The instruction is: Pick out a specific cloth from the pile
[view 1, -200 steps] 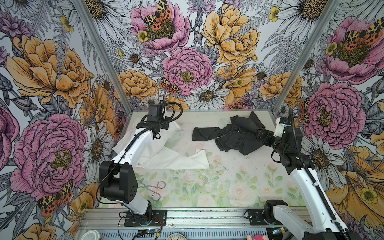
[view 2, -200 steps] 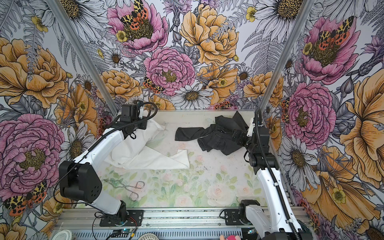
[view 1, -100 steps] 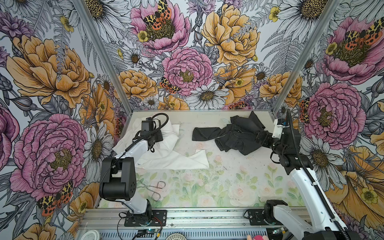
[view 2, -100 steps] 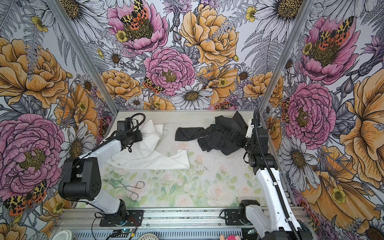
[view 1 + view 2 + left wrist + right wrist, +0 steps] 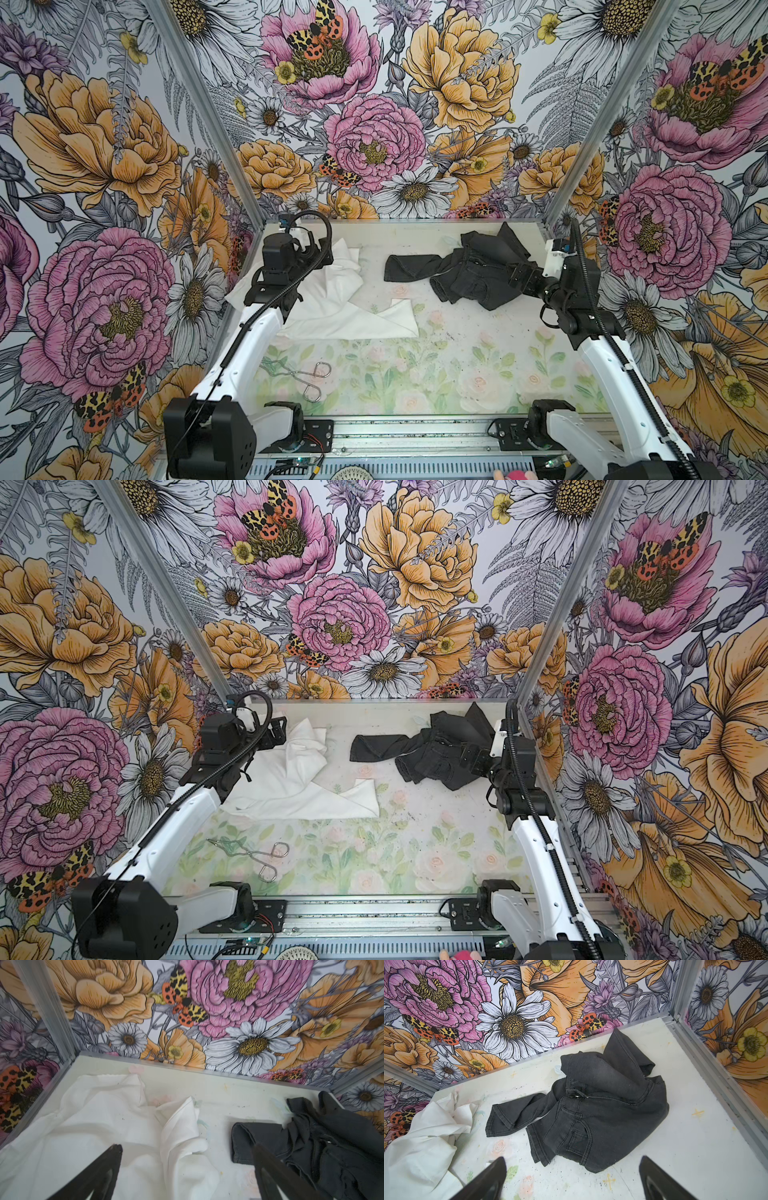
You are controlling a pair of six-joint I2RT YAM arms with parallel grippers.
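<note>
No readable txt, labels, brands or nos. anywhere: none on cloth [image 5: 332, 316], pile [image 5: 478, 278] or walls [image 5: 374, 137].

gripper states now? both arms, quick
Left gripper: open, holding nothing, over the cloth.
Right gripper: open, empty, beside the pile.

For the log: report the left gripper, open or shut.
Open: left gripper fingers stand wide apart over the crumpled white fabric sheet, holding nothing.
</note>
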